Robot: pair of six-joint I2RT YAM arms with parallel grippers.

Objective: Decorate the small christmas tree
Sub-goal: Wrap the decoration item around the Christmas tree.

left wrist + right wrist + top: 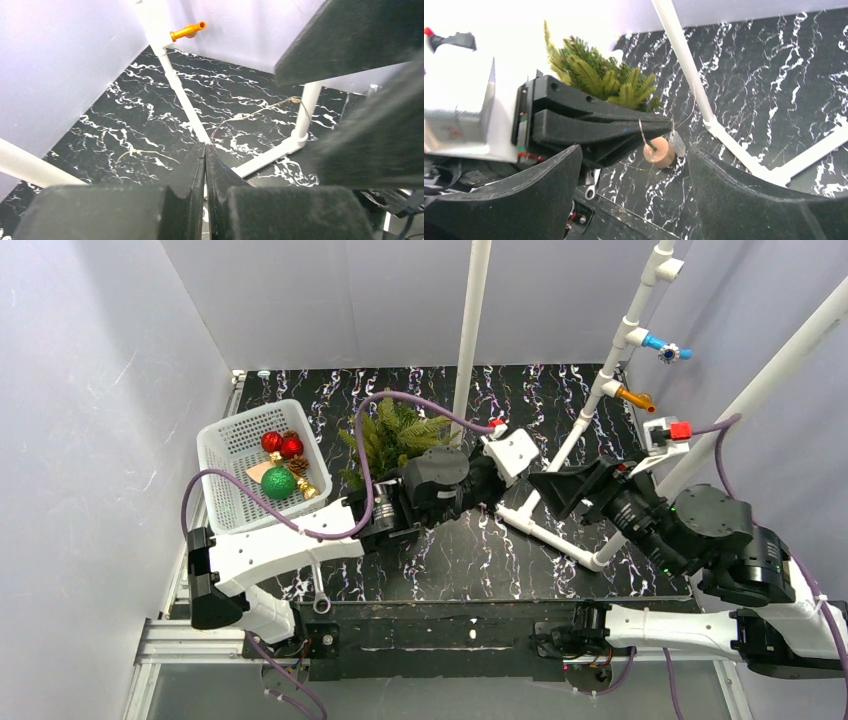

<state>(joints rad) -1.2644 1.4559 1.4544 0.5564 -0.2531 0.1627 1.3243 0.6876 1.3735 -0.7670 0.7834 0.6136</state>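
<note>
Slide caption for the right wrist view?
Left end effector shut on a thin wire beside the small christmas tree; right end effector open.

Small green artificial christmas tree [393, 436] with bushy needle branches sits left of centre, toward the far side. From the right wrist, its thin trunk meets a round tan wooden base [659, 153]. Whether it stands upright is unclear.

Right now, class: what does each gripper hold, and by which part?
Left gripper pinches a thin wire; where along it is unclear. Right gripper, open, holds nothing.
</note>
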